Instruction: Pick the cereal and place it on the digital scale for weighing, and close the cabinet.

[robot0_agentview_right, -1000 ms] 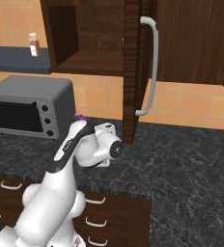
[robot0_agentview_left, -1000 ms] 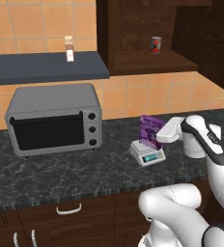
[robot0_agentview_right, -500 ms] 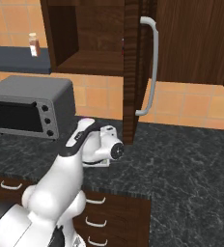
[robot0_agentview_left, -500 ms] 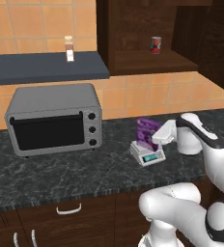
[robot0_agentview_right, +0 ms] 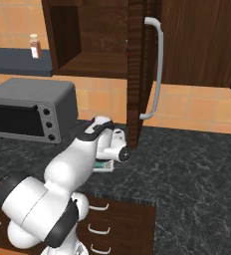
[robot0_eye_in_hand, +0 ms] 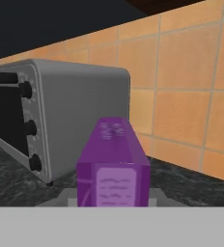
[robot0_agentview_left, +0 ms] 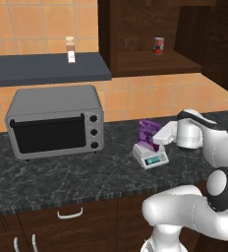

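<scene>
Left base view — cereal: the cereal [robot0_agentview_left: 149, 134] is standing upright, long axis vertical, on the digital scale [robot0_agentview_left: 151, 155], which is sitting on the bench [robot0_agentview_left: 76, 177] just right of the toaster oven [robot0_agentview_left: 55, 128].
Left base view — claw: my claw [robot0_agentview_left: 161, 137] is reaching in from the right and touching the box's right side; the fingertips are hidden behind my wrist here.
Left base view — arm: I am holding the forearm low and about level over the bench, elbow to the right, hand pointing left.

Right base view — cabinet: the cabinet [robot0_agentview_right: 134, 74] door is standing open, edge-on to this camera, its silver bar handle [robot0_agentview_right: 156, 69] above and to the right of my hand.
Right base view — arm: my wrist is lying in front of the scale.

Hand view — cereal: the purple box is dead ahead and very close, narrow face toward me, the scale's platform [robot0_eye_in_hand: 63, 197] under it.
Hand view — claw: I am keeping the jaws clenched, as narrow as they go, and I judge them not to be gripping the cereal.
Hand view — next: the door, up and right of me.
</scene>
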Robot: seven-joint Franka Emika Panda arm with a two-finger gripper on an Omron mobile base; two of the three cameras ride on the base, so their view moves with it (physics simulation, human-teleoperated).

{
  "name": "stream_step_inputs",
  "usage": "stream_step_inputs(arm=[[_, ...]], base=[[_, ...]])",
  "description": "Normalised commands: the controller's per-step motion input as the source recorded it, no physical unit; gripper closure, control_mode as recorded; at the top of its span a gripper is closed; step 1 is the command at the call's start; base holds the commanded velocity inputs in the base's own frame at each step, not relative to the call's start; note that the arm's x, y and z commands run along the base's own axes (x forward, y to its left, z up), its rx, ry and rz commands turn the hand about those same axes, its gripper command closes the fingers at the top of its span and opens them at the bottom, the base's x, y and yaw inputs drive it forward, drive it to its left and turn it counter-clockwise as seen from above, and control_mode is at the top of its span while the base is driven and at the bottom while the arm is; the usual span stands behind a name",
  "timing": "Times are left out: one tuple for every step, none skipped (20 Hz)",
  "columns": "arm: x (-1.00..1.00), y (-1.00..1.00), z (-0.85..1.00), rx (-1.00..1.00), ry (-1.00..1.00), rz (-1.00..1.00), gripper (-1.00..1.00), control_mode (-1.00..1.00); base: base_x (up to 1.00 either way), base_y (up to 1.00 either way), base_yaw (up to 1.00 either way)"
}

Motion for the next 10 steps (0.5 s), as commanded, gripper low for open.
stream_step_inputs(arm=[[0.31, -0.06, -0.14, 0.0, 0.0, 0.0, 1.0, -1.0], [0.13, -0.07, -0.1, 0.0, 0.0, 0.0, 1.0, -1.0], [0.0, 0.0, -0.1, 0.0, -0.01, 0.0, 1.0, -1.0], [0.0, 0.0, -0.09, 0.0, -0.03, 0.0, 1.0, -1.0], [0.0, 0.0, -0.11, 0.0, -0.01, 0.0, 1.0, -1.0], [0.0, 0.0, -0.15, 0.0, -0.01, 0.0, 1.0, -1.0], [0.0, 0.0, -0.18, 0.0, -0.03, 0.0, 1.0, -1.0], [0.0, 0.0, -0.2, -0.01, -0.03, 0.0, 1.0, -1.0], [0.0, 0.01, -0.23, -0.01, -0.04, 0.0, -1.0, -1.0], [0.0, 0.0, -0.11, 0.0, -0.04, 0.0, -1.0, -1.0]], base=[[0.0, 0.0, 0.0], [0.0, 0.0, 0.0], [0.0, 0.0, 0.0], [0.0, 0.0, 0.0], [0.0, 0.0, 0.0], [0.0, 0.0, 0.0], [0.0, 0.0, 0.0], [0.0, 0.0, 0.0], [0.0, 0.0, 0.0], [0.0, 0.0, 0.0]])
